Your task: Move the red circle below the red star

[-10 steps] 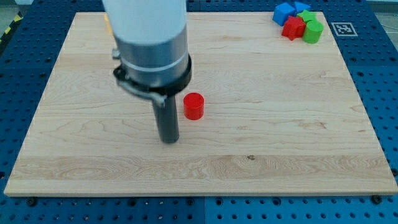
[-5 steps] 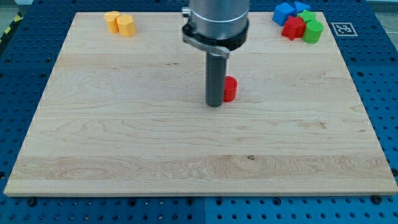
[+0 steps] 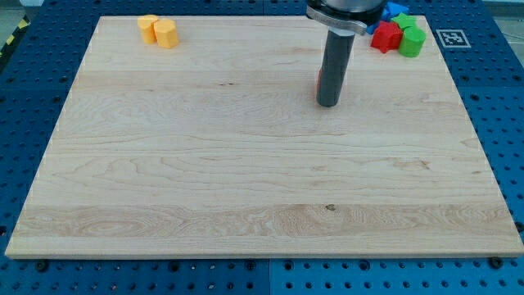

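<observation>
My tip (image 3: 328,103) rests on the board right of centre, in the upper half. The red circle (image 3: 319,80) is almost wholly hidden behind the rod; only a thin red sliver shows at the rod's left edge. The red star (image 3: 385,37) sits at the view's top right, up and to the right of my tip, in a cluster with other blocks. The rod's upper part covers part of that cluster.
A green block (image 3: 412,41) lies right of the red star, and a blue block (image 3: 399,9) and another green piece lie above it. Two yellow blocks (image 3: 158,30) sit at the top left. The wooden board (image 3: 246,188) lies on a blue pegboard.
The rod has moved up and to the right, pushing the red circle with it. The circle went from fully visible to nearly hidden behind the rod.
</observation>
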You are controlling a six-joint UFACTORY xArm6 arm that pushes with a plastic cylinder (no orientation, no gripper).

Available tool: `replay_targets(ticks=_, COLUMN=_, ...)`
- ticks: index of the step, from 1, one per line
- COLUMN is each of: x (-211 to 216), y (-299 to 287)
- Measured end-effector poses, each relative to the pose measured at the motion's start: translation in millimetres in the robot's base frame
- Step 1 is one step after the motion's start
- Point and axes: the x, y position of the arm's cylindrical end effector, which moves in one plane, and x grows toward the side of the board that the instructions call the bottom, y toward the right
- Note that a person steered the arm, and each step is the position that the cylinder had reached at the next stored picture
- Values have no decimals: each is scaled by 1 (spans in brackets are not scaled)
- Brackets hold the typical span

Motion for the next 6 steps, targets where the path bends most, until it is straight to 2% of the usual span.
replay_targets(ticks=1, x=-9, y=-16)
replay_targets(ticks=5, x=-37, y=50)
replay_targets(ticks=6, x=-64, y=51)
